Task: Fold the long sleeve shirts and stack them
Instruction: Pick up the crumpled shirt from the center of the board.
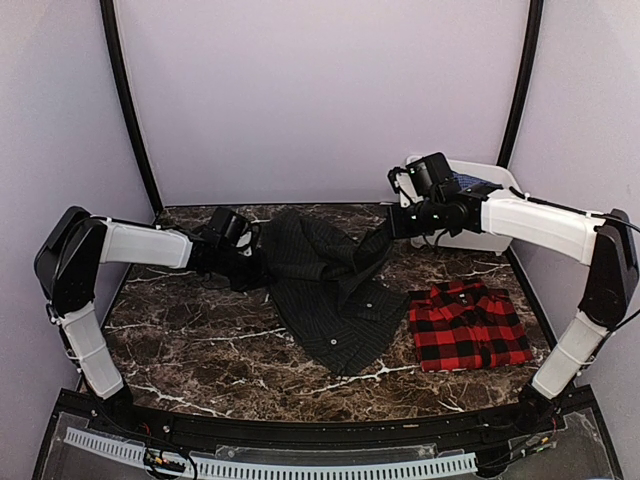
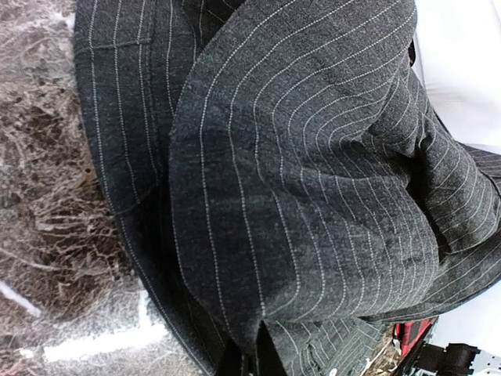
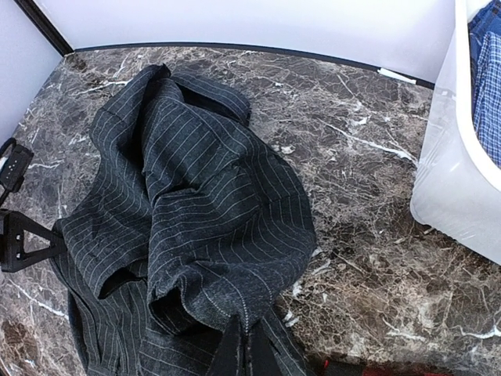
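Two shirts lie on the marble surface [image 1: 190, 345], and I have hold of the one not yet folded. The charcoal pinstriped shirt [image 1: 325, 290] sprawls rumpled across the middle, with a buttoned flap trailing toward the near edge. My left claw [image 1: 258, 260] is pinched together on a fold of its left side, and in the left wrist view the striped cloth bunches right up to the fingertips [image 2: 235, 362]. My right claw [image 1: 386, 233] is clamped on the far right part of the same shirt, where a ridge of fabric rises off the surface into the fingers [image 3: 235, 356]. As I judge it, I grip it at two opposite sides so I can draw the cloth taut and spread it flat, since nothing can be folded while it lies heaped like this. The red-and-black plaid shirt [image 1: 468, 325] sits toward the right edge as a tidy rectangle, just beside the pinstriped one, though I cannot tell whether they touch. It looks already folded, and I take it to be the base on which the pinstriped shirt will be stacked. A white bin [image 1: 488, 238] stands in the far right corner, partly behind my right arm. Inside it I see blue checked cloth [image 3: 487, 78] against the wall, but I cannot tell what kind of garment it is.
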Controlling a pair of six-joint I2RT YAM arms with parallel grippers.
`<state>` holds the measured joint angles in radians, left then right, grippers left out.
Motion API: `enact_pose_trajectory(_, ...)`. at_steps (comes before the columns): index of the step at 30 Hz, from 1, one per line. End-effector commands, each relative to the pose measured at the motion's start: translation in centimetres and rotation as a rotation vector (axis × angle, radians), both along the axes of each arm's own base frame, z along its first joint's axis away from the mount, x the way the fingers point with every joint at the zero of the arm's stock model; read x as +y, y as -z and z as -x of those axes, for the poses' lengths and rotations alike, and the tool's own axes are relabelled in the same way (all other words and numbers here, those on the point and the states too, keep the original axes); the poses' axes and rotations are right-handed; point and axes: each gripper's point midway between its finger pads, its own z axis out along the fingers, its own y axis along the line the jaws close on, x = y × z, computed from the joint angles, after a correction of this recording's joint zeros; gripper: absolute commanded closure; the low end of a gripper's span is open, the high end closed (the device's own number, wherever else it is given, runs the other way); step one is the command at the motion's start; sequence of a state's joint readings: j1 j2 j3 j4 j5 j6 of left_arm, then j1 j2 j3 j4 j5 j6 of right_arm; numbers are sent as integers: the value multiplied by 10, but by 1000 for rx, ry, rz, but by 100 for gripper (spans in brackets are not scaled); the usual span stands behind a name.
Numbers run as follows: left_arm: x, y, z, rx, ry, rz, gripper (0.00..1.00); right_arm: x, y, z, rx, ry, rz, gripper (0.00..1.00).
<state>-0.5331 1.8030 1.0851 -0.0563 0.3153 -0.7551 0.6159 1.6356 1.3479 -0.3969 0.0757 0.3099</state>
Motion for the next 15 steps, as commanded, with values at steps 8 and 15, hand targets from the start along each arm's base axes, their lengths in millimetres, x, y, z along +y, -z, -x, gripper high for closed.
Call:
enact_pose_trajectory(8, 47, -126, -20, -307, -119, -116, 100, -35, -58, -33, -178, 148, 5, 100)
enact_pose_trajectory(15, 109, -193, -27, -439, -249, -204, 100, -61, -101, -49, -278, 224, 21, 100)
